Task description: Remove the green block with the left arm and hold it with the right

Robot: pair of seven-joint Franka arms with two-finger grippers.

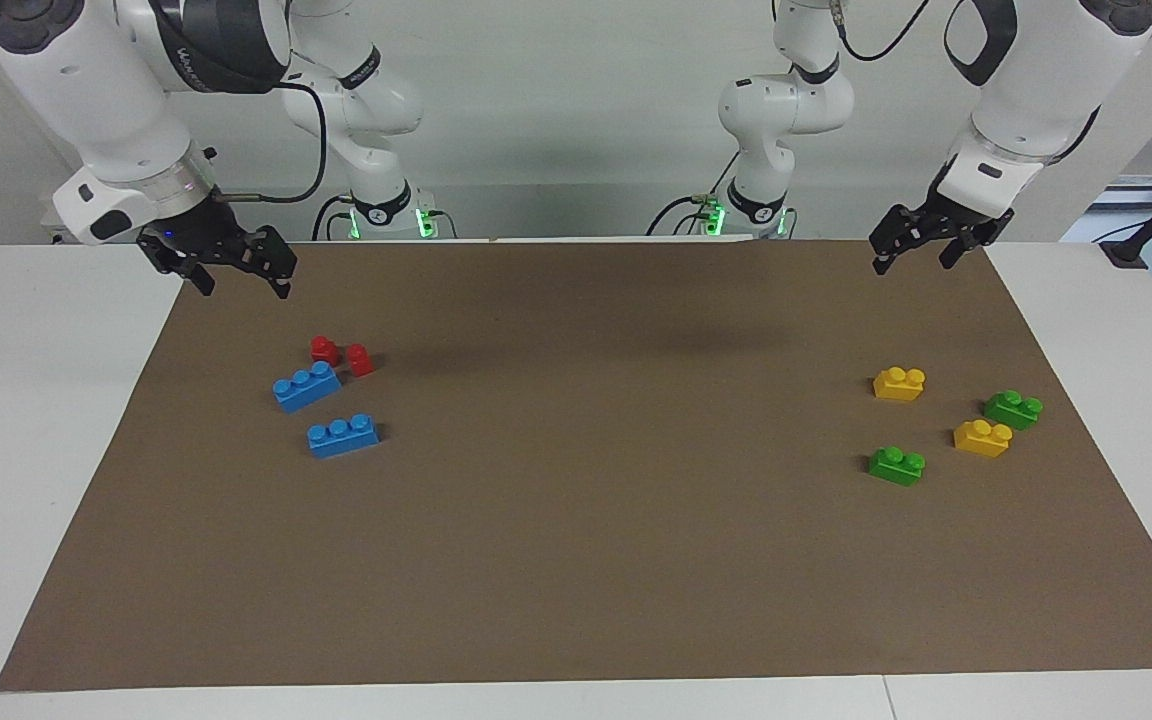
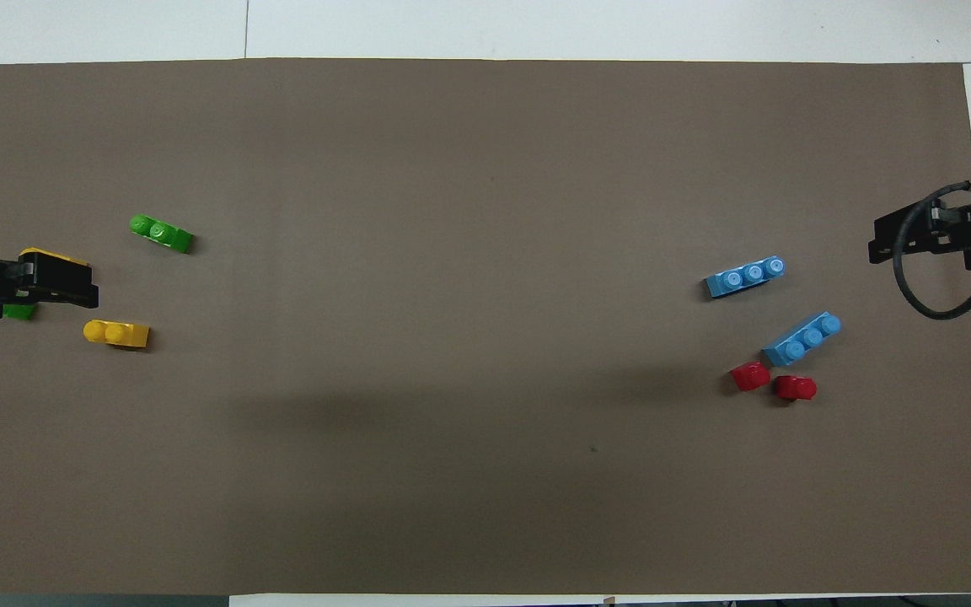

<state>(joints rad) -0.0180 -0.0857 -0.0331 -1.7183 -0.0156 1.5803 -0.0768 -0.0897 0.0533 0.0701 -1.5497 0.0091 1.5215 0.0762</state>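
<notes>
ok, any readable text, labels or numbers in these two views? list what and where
One marking only: pale lettering on the dark band of the right arm in the facing view, too blurred to read.
Nothing legible on the left arm, the blocks, the brown mat or the table.
Overhead view: no text at all.

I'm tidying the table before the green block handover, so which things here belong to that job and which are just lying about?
Part of the job:
- two green blocks, either could be picked
- left gripper, raised over the mat's edge, open
- right gripper, raised over the mat's corner, open

Just lying about:
- two yellow blocks
- two blue blocks
- two red blocks
- brown mat
</notes>
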